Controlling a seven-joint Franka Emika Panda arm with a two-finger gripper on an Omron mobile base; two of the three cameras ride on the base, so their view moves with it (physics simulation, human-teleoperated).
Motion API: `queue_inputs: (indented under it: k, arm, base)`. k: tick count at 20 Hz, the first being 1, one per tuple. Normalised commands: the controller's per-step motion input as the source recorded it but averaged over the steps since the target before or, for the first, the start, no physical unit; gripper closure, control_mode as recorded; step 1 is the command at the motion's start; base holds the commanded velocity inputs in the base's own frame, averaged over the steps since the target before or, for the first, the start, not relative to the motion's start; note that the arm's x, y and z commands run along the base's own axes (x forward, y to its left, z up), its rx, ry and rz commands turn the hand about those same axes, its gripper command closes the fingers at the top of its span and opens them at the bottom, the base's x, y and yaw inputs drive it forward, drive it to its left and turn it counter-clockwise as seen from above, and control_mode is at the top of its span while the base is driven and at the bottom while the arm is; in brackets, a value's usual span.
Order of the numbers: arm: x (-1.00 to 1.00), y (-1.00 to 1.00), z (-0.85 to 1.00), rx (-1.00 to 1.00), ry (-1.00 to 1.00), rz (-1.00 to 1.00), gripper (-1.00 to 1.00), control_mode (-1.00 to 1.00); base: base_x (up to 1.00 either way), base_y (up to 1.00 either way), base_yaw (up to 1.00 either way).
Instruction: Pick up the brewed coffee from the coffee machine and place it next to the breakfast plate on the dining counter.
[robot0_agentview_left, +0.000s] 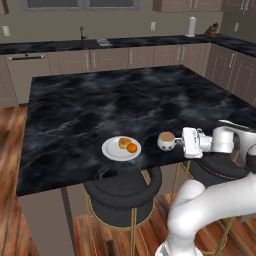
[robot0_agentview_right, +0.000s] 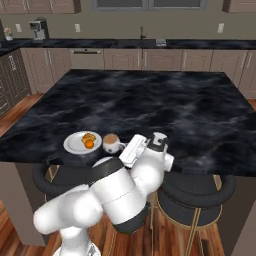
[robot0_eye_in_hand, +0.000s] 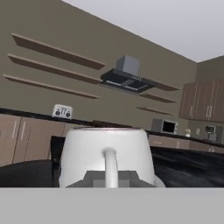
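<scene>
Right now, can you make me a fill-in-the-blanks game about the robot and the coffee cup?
1. The gripper is shut on the mug's ____.
2. The mug is held above the dining counter beside the breakfast ____.
3. The piece of fruit on it is colored ____.

Missing words: handle; plate; orange

Black stools (robot0_agentview_left: 122, 192) under overhang; range hood (robot0_eye_in_hand: 127, 78) on wall

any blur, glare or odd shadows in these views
Left base view: evenly lit, no glare on the dining counter; soft shadow under the breakfast plate. Right base view: arm edges slightly soft. Hand view: mug looms large, fingers grey and indistinct.
</scene>
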Motion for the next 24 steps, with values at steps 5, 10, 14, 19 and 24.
queue_inputs:
  k: [5,10,14,19,24]
  arm:
    - [0.55,0.30,-0.58,-0.10,0.06,0.00,1.00,-1.00]
    - [0.58,-0.11,-0.31,-0.04,0.03,0.00,1.00,-1.00]
    - [0.61,-0.36,-0.28,0.00,0.00,0.00,1.00,-1.00]
    - [0.51,-0.09,-0.53,-0.09,0.00,0.00,1.00,-1.00]
    - [-0.13,-0.03,-0.47,-0.09,-0.11,0.00,1.00,-1.00]
  base:
    - [0.00,0.00,0.00]
    - [0.00,0.00,0.00]
    - [0.00,0.00,0.00]
    - [0.00,0.00,0.00]
    - [0.00,0.00,0.00]
